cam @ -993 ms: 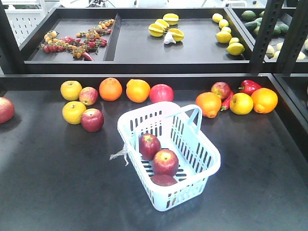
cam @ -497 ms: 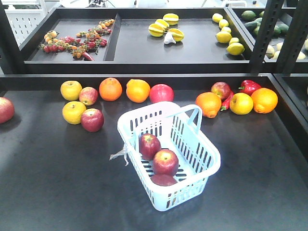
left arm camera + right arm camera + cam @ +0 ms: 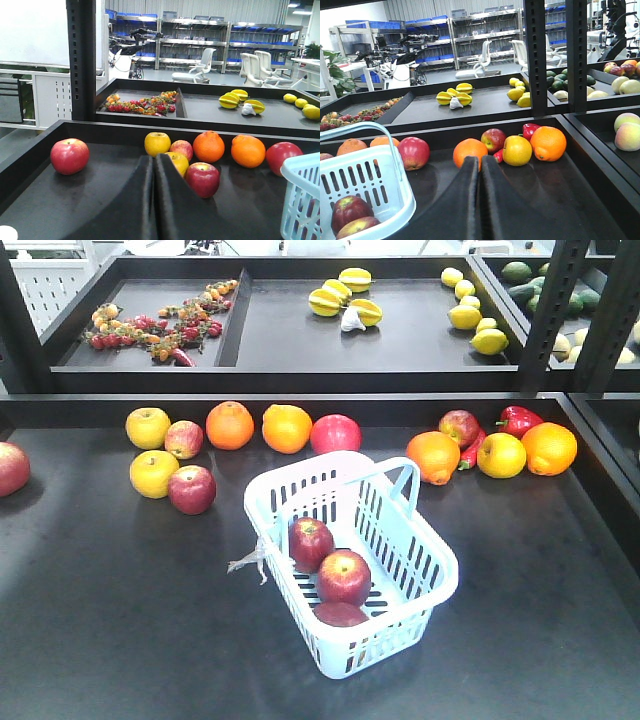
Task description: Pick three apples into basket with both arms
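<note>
Bare table (image 3: 110, 620) lies left of the basket (image 3: 425, 585), fruit along the back edge. The left gripper (image 3: 154, 165) is pressed together, the basket at its right. Three apples (image 3: 343, 577) lie inside the basket. The right gripper (image 3: 481, 167) is pressed together too, basket at its left.
</note>
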You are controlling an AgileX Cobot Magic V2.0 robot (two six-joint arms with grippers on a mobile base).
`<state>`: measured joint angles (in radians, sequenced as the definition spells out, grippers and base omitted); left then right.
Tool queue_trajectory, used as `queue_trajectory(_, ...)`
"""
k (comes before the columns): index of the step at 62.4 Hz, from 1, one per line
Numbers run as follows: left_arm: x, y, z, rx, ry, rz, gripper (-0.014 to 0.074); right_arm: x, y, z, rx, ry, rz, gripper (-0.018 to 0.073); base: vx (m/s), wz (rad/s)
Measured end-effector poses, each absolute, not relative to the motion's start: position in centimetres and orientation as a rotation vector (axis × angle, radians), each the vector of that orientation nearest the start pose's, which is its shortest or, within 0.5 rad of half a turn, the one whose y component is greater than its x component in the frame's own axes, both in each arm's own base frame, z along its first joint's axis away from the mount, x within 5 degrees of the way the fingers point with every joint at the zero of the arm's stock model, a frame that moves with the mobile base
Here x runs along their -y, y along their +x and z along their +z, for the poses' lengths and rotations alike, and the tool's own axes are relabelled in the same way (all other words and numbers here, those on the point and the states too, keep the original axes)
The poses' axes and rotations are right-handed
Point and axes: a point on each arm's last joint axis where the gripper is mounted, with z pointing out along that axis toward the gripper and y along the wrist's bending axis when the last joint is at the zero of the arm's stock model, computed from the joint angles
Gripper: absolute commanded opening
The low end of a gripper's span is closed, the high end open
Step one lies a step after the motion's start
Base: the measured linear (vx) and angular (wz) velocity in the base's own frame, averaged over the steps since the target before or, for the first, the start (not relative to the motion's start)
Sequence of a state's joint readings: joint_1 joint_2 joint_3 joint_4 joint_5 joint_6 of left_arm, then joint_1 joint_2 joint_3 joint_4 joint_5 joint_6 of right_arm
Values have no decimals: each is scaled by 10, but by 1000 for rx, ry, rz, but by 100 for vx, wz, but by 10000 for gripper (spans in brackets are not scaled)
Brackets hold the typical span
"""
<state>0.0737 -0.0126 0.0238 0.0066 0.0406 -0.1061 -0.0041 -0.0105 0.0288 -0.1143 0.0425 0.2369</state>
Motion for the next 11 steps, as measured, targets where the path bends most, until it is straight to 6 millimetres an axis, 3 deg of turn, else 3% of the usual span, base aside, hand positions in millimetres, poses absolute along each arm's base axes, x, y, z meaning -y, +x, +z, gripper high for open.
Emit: queue_trajectory(11, -4, 56, 202, -1530, -133, -20, -6, 1, 57, 200, -1541, 102, 91, -1, 0, 0)
